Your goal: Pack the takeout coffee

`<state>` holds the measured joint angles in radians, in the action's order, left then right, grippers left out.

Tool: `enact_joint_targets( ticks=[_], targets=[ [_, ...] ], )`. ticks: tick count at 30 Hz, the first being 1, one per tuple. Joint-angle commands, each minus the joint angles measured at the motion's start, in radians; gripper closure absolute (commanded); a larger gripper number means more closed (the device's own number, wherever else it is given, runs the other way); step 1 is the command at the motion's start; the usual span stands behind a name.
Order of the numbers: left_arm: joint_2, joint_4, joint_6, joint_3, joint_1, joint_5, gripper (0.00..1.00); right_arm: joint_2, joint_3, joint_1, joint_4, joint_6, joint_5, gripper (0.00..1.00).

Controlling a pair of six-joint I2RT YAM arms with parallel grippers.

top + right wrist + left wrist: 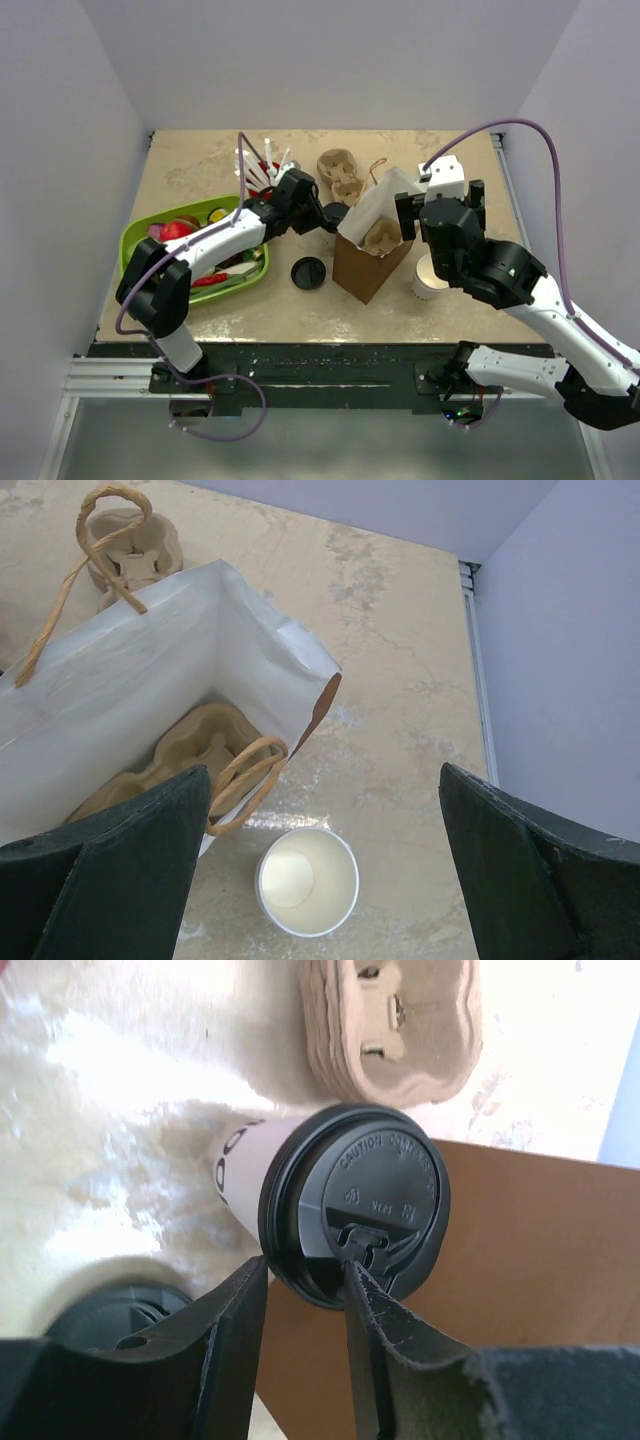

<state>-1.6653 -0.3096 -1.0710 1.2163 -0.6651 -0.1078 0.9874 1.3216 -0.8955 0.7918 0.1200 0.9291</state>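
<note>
A: Near edge first?
B: Loose black lid (pixel 308 273) flat on the table (pixel 200 160), just left of the brown paper bag (pixel 365 265). Lidless white cup (pixel 305 880) upright just right of the bag, apart from it.

A: Right gripper (pixel 325 820)?
B: Spread wide, holding nothing, hanging over the cup and the bag's right edge.

A: Bag mouth?
B: Open upward, a pulp cup carrier (pixel 190 750) lying inside.

A: Takeout coffee (pixel 350 1200)?
B: At the bag's upper-left edge, upright with its lid up. Left gripper (pixel 305 1275) partly closed on the lid's rim, one finger outside, one on the lid face. Lifted or resting: cannot tell.

A: Farther back?
B: Stacked carriers (pixel 400 1020), then bare tabletop to the far wall.
</note>
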Motion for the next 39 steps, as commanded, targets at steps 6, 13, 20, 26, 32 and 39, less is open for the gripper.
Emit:
enact_joint_targets(
  ticks=[6,13,20,26,32,39],
  targets=[
    [-0.131,-0.086,0.29,0.237,0.053,0.135,0.59,-0.006,0.022,0.006,-0.032,-0.008,0.088,0.02],
    [-0.114,-0.109,0.333,0.279,0.058,0.051,0.57,-0.015,0.024,0.009,-0.028,-0.005,0.1,0.02],
    [-0.054,-0.108,0.283,0.241,0.058,0.063,0.51,-0.007,0.027,0.012,-0.019,-0.006,0.116,0.02],
    [-0.024,-0.086,0.139,0.164,0.056,0.073,0.52,-0.007,0.022,0.013,-0.022,-0.013,0.116,0.02],
    [-0.063,-0.088,0.106,0.187,0.038,0.088,0.53,-0.01,0.01,0.015,-0.054,-0.029,0.116,0.02],
    [-0.088,-0.117,0.106,0.192,0.025,0.094,0.36,-0.021,0.002,0.018,-0.055,-0.033,0.131,0.02]
  ],
)
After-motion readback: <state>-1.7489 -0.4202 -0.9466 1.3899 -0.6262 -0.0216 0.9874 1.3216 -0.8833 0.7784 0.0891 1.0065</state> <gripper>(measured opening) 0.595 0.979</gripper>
